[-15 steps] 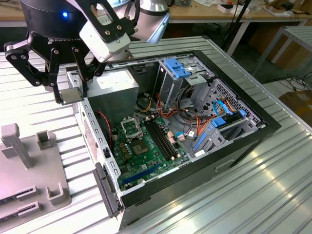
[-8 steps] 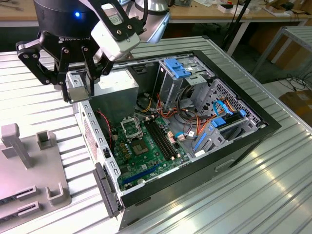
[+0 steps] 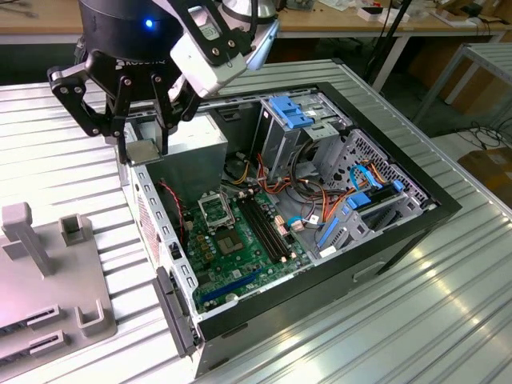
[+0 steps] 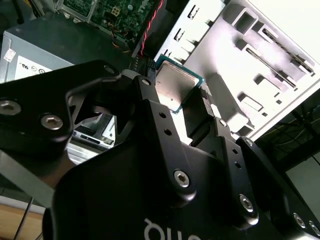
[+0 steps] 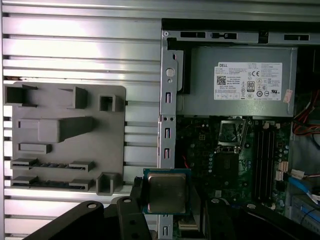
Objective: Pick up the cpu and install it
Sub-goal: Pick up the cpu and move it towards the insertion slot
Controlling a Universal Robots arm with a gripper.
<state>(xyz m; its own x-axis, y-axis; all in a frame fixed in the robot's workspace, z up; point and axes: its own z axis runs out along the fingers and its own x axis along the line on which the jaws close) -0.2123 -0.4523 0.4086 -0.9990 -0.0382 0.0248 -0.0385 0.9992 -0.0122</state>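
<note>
a ribbed metal worktop (image 3: 448, 304) carries everything. on it lies an open computer case (image 3: 448, 204) with its side off, so its insides face up. just beside the case, toward the exterior view's left, sits a grey moulded holder plate (image 3: 48, 296) with raised blocks and slots; in the first wrist view the same plate (image 5: 65, 150) lies apart from the case wall, with bare worktop ribs between them.

inside the case, a grey power supply box (image 5: 240, 80) fills one end. next to it is the green motherboard (image 3: 240, 256), with black memory slots running along it.

the black gripper (image 3: 144, 148) hangs above the case's edge on the exterior view's left, near the corner of the power supply box and over the case wall.

the silver metal square socket frame (image 3: 214, 212) on the motherboard stands bare, well apart from the gripper; in the first wrist view it (image 5: 230, 132) lies just below the power supply box.

the fingers (image 4: 147, 82) are closed on the cpu (image 4: 175, 85), pinching it by two opposite edges. the cpu (image 5: 166, 192) is held in the air, flat, silver top toward both wrist views, its thin greenish rim showing. in the exterior view it (image 3: 144, 154) appears as a small grey square between the fingertips.
</note>
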